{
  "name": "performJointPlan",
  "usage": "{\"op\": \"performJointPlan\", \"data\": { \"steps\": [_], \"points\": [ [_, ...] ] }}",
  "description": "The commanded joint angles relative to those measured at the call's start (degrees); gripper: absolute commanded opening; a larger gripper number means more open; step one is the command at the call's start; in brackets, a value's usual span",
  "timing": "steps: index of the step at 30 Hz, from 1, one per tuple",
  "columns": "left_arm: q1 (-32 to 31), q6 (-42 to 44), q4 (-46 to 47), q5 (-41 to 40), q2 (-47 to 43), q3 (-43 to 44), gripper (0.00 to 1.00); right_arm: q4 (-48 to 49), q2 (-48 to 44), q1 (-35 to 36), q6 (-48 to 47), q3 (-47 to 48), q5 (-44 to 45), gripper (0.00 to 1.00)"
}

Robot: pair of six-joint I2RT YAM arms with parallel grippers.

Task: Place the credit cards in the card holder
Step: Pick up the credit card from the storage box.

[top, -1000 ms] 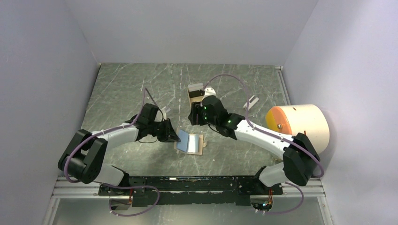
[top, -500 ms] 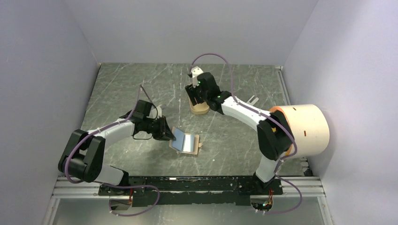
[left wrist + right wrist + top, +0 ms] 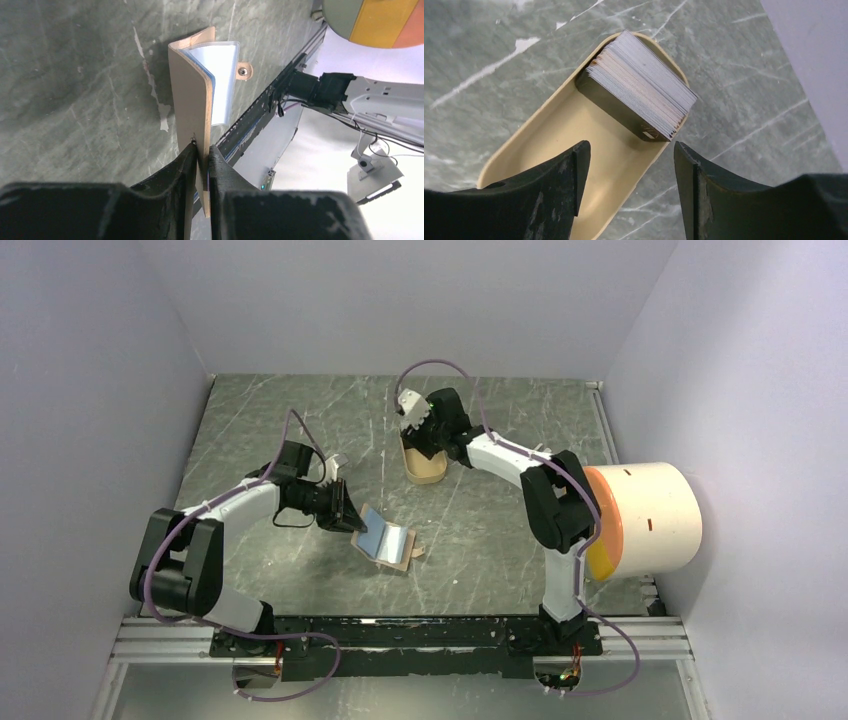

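We note the left gripper [image 3: 201, 150] pinching one tan flap of the card holder [image 3: 192, 85], which stands half open on the table [image 3: 75, 75] with its silver lining showing. The right gripper [image 3: 630, 150] is spread wide, holding nothing, above the tan tray [image 3: 549, 145]. The credit cards [image 3: 641, 82] sit stacked at one end of the tray.

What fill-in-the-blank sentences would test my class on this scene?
1. The left gripper pinches the folding ___.
2. The right gripper hangs over the tray with jaws ___.
3. The stack of cards lies in the ___.
Missing words: wallet; open; tray.
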Motion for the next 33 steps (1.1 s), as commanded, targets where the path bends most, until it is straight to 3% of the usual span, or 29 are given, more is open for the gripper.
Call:
{"op": "performJointPlan", "data": {
  "steps": [1, 3, 6, 16, 33],
  "points": [
    [0.6, 2.4, -0.9, 5.5, -0.4, -0.2, 0.19, 7.4, -1.1, -1.0, -16.6, -5.4, -7.0, 0.66],
    [0.6, 2.4, -0.9, 4.4, -0.3, -0.2, 0.19, 10.0, -1.3, -1.1, -21.8, -7.8, -9.2, 0.67],
    [0.7, 4.4, -1.1, 5.0, -0.4, -0.3, 0.19, 5.8, 0.9, -1.6, -23.7, -3.2, -11.4, 0.66],
    [0.7, 4.2, -0.7, 4.8, -2.5, -0.9, 0.18, 10.1, 4.3, -1.7, -29.7, -2.8, -14.9, 0.67],
    [0.6, 3.8, -0.3, 4.6, -3.7, -1.4, 0.19, 14.7, 7.9, -1.8, -36.9, -2.4, -10.5, 0.63]
  ]
}}
